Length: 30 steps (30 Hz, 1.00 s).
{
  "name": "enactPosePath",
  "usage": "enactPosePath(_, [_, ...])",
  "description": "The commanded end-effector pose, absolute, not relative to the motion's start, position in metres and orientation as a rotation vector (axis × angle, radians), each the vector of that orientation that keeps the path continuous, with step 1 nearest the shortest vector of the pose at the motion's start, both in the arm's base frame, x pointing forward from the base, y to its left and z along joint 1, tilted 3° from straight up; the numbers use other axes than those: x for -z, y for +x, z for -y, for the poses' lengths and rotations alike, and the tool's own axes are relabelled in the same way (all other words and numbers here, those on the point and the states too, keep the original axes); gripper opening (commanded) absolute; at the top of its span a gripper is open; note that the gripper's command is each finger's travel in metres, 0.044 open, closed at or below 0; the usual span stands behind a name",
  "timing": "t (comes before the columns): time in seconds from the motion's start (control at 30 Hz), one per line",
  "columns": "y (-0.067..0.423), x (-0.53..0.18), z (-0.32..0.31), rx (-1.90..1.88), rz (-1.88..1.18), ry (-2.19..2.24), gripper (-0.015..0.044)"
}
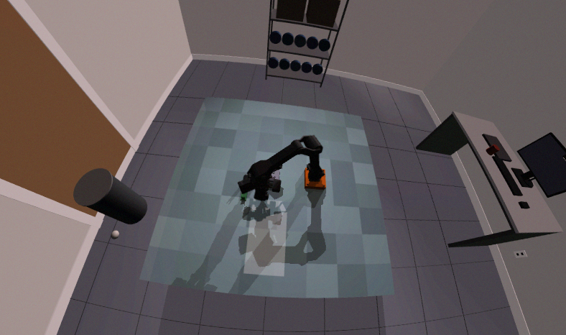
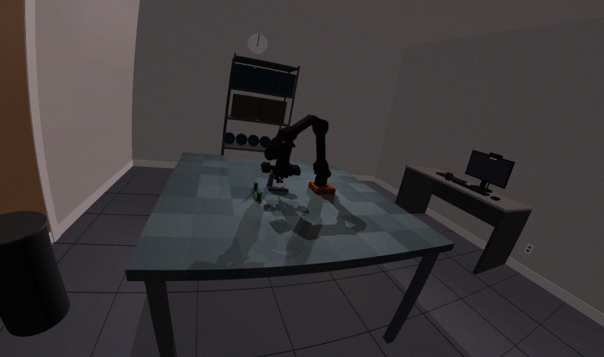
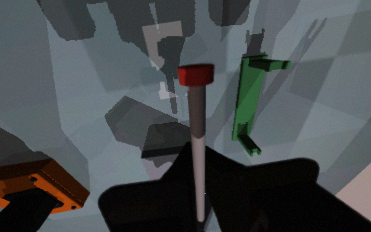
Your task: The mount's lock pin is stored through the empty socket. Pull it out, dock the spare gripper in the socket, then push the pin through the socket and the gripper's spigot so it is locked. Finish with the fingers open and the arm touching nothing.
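My gripper (image 2: 279, 178) (image 3: 192, 145) is shut on the lock pin (image 3: 197, 117), a grey shaft with a red head. The shaft runs between the fingers, and the head stands clear of them. The gripper hangs above the table, close to the pinkish-grey mount (image 1: 276, 175) (image 2: 278, 189). The mount has a flat base and an upright part. The arm hides much of it, and its socket cannot be made out. The spare gripper cannot be made out for certain among the dark shapes and shadows.
A green bracket (image 1: 243, 197) (image 2: 257, 193) (image 3: 249, 97) with two raised ends lies beside the mount. The arm's orange base (image 1: 314, 185) (image 2: 322, 188) (image 3: 61, 182) is on the mount's other side. Shadows of the arm fall across the table (image 1: 360, 266) (image 2: 171, 252).
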State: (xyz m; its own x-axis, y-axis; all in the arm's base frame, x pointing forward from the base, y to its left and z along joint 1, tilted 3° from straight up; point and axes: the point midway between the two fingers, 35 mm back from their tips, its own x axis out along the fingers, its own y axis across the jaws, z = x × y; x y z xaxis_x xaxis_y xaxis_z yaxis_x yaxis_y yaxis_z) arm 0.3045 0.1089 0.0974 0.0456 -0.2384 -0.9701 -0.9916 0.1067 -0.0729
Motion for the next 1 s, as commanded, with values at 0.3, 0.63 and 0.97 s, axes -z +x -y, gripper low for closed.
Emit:
enactPosePath(0.3, [0.304, -0.071, -0.106, -0.96, -1.392, -1.311, 0.0])
enactPosePath(0.63, [0.302, -0.073, -0.099, -0.959, -1.391, -1.311, 0.0])
enactPosePath(0.97, [0.303, -0.074, -0.093, -0.96, -1.391, -1.31, 0.0])
